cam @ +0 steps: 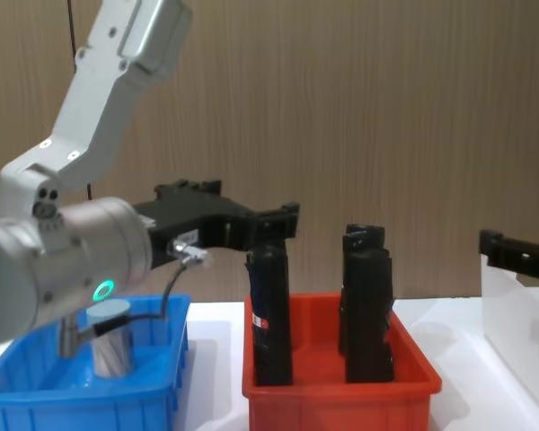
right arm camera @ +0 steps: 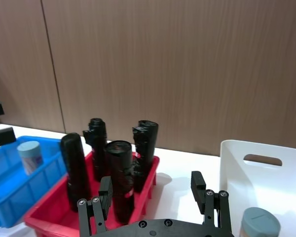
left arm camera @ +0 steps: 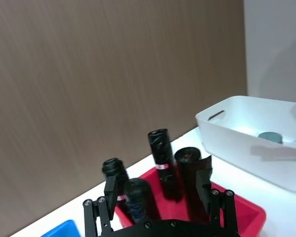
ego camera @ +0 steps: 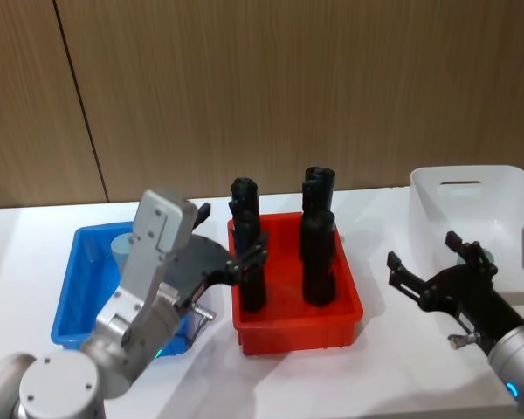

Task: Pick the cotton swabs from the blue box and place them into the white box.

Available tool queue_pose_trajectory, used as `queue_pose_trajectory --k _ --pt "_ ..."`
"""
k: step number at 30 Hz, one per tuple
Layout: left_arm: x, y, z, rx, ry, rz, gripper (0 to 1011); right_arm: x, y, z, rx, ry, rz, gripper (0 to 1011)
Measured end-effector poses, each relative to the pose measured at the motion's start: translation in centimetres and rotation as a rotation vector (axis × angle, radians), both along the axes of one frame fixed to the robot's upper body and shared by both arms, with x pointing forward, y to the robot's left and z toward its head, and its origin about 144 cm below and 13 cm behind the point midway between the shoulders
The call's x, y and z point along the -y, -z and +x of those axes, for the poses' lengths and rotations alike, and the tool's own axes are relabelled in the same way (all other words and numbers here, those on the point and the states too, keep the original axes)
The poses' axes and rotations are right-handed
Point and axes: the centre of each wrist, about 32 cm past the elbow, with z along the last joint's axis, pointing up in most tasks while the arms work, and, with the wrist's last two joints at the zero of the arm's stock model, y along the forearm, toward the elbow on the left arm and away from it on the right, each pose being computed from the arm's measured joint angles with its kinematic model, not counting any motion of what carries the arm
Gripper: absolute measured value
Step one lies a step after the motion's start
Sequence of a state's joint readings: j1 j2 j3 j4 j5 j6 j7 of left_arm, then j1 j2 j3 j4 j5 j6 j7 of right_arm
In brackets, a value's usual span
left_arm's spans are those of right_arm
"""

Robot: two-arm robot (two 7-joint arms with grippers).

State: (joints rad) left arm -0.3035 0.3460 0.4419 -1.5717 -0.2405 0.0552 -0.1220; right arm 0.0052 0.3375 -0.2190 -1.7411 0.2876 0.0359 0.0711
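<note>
Three bins in a row across the white desk (ego camera: 375, 375): white box (ego camera: 506, 205) at the right edge, red bin (ego camera: 297, 327) at the centre, blue box (ego camera: 70, 301) toward the left edge. Left gripper (ego camera: 230, 236) raised over the seam between blue box and red bin, fingers spread wide, holding nothing; right gripper (ego camera: 424, 249) just before the white box's near wall, likewise spread wide and empty. Probable hazards, judged from this layout: left fingers close beside the tall black cylinders (ego camera: 317, 253) standing upright in the red bin, hence a risk of knocking one over during any swing toward the blue box; sloping blue walls, hence a risk of a finger catching the rim on descent; smooth round tub, hence a risk of slipping or tipping under an off-centre pinch. One tub of cotton swabs (ego camera: 122, 247) upright near the blue box's far wall: small, clear, cylindrical, pale blue-grey lid. Inside the white box, a second tub (right arm camera: 259, 224) of the same kind.
</note>
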Motion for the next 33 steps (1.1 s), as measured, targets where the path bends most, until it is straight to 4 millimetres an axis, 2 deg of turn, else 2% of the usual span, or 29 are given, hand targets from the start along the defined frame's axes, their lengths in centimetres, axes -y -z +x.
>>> queue_pose_trajectory --k 12,33 --pt "-0.2 1.1 -2.0 0.045 -0.073 0.021 1004 -0.5 -0.1 -0.7 0.004 -0.01 0.006 1002" --pt "-0.2 1.1 -2.1 0.048 -0.079 0.021 1004 -0.4 -0.1 -0.6 0.003 -0.012 0.006 1002"
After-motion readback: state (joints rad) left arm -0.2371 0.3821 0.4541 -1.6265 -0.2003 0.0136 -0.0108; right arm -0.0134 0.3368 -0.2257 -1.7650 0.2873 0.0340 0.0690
